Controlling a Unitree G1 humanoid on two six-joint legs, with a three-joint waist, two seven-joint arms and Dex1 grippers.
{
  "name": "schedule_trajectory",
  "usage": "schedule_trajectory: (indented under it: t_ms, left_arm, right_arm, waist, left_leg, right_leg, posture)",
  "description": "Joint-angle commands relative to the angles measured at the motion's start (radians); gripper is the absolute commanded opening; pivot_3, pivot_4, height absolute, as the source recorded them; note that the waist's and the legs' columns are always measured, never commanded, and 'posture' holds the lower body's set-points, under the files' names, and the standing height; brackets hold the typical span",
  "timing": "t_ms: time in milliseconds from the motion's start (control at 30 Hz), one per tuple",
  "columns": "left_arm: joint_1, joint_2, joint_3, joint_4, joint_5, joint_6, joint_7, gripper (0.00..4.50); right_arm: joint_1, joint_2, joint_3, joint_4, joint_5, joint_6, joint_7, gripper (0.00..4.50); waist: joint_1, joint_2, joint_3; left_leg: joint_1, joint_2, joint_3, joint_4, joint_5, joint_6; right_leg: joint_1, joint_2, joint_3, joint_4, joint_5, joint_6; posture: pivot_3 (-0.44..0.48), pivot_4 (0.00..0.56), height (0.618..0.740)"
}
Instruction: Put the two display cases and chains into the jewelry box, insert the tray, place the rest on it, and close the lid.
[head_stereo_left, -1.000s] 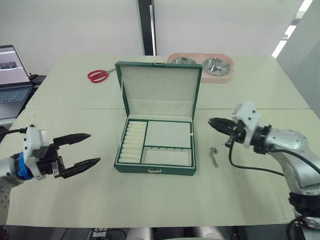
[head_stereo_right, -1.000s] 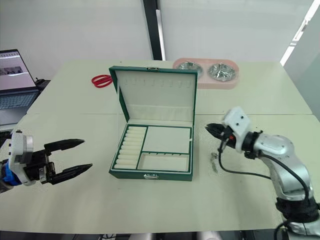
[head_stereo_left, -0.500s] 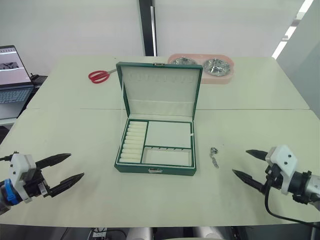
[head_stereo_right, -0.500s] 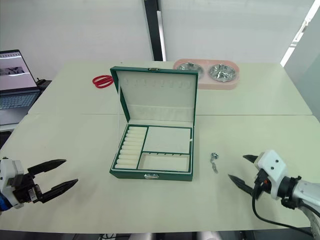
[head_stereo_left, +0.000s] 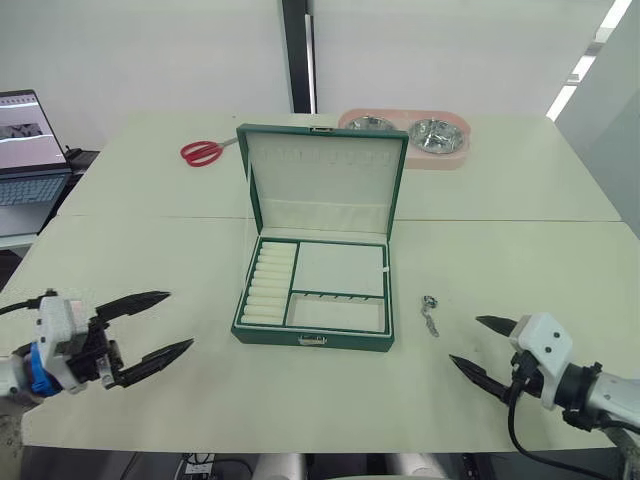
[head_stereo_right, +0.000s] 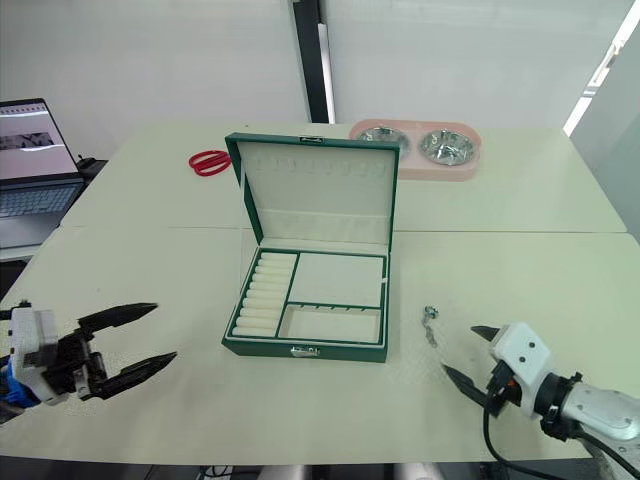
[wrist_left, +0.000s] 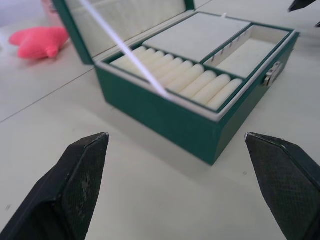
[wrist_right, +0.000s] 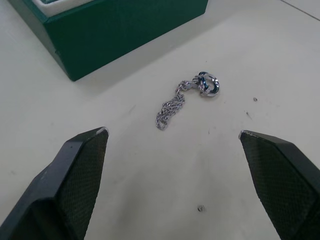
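1. I see a pale table carrying the open jewelry box.
2. A chain lies just beside the box.
3. Red scissors and a pink bowl, probably double, sit behind it.

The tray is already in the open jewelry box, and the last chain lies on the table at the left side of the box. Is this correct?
Not quite: the chain lies on the table to the right of the jewelry box, as the left eye view shows. The tray is in, and the lid is open.

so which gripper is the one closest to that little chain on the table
The right gripper: it sits open just short of the chain, on the jewelry box's right side. The left gripper is across the box, far from it.
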Motion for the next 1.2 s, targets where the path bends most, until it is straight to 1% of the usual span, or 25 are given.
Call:
schedule_trajectory:
  t_ms: [33,200,300,400,600,767,1033,1200]
  left_arm:
    - [-0.029,0.01,-0.047,-0.12,-0.041,0.032,-0.009,4.5]
    - [-0.098,0.029,-0.14,-0.243,-0.069,0.084,-0.037,4.5]
    - [-0.14,0.034,-0.179,-0.28,-0.078,0.113,-0.036,4.5]
    - [-0.179,0.032,-0.21,-0.304,-0.087,0.13,-0.035,4.5]
    - [-0.247,0.02,-0.253,-0.314,-0.094,0.143,-0.03,4.5]
    - [-0.267,0.014,-0.264,-0.312,-0.095,0.145,-0.031,4.5]
    - [-0.273,0.005,-0.269,-0.301,-0.088,0.14,-0.038,4.5]
    - [-0.287,0.0,-0.277,-0.297,-0.082,0.144,-0.036,4.5]
  right_arm:
    - [-0.022,0.031,0.057,-0.029,-0.034,0.019,-0.078,4.45]
    - [-0.051,0.078,0.146,0.001,-0.078,0.035,-0.156,4.45]
    - [-0.07,0.106,0.174,0.025,-0.096,0.042,-0.197,3.88]
    - [-0.095,0.137,0.205,0.053,-0.111,0.063,-0.238,2.87]
    - [-0.158,0.171,0.284,0.1,-0.172,0.095,-0.302,2.87]
    - [-0.204,0.203,0.303,0.083,-0.159,0.215,-0.342,2.87]
    - [-0.25,0.22,0.341,0.031,-0.135,0.39,-0.369,2.87]
    - [-0.254,0.204,0.358,0.02,-0.162,0.434,-0.393,1.81]
  waist:
    - [0.0,0.0,0.0]
    - [0.0,0.0,0.0]
    - [0.0,0.0,0.0]
    - [0.0,0.0,0.0]
    - [-0.001,0.0,0.0]
    - [-0.002,0.0,-0.001]
    - [-0.002,-0.001,-0.002]
    - [-0.002,-0.002,-0.003]
  left_leg:
    - [0.0,0.0,0.0,0.0,0.0,0.0]
    - [0.001,0.0,0.0,0.0,0.0,0.0]
    - [0.001,0.0,0.0,0.0,0.0,-0.001]
    - [0.001,0.0,0.001,0.0,0.001,-0.001]
    - [0.002,0.0,0.001,0.0,0.001,-0.002]
    - [0.002,0.0,0.001,0.0,0.001,-0.002]
    - [0.003,0.0,0.001,-0.001,0.001,-0.002]
    - [0.004,0.0,0.001,-0.001,0.001,-0.002]
  right_leg:
    - [0.0,0.0,0.0,0.0,0.0,0.0]
    - [0.0,0.001,0.001,0.0,0.0,0.0]
    - [0.0,0.001,0.001,0.0,0.0,0.0]
    - [0.0,0.001,0.001,0.0,0.0,0.0]
    - [0.0,0.001,0.002,0.001,0.0,0.0]
    - [0.001,0.001,0.002,0.001,0.0,0.0]
    - [0.001,0.001,0.002,0.001,0.0,0.0]
    - [0.001,0.001,0.002,0.001,0.0,0.0]
  posture:
    - [0.0,0.15,0.74]
    - [0.0,0.15,0.74]
    - [0.0,0.15,0.74]
    - [0.0,0.15,0.74]
    - [0.0,0.15,0.74]
    - [0.0,0.15,0.74]
    - [0.0,0.15,0.74]
    - [0.0,0.15,0.74]
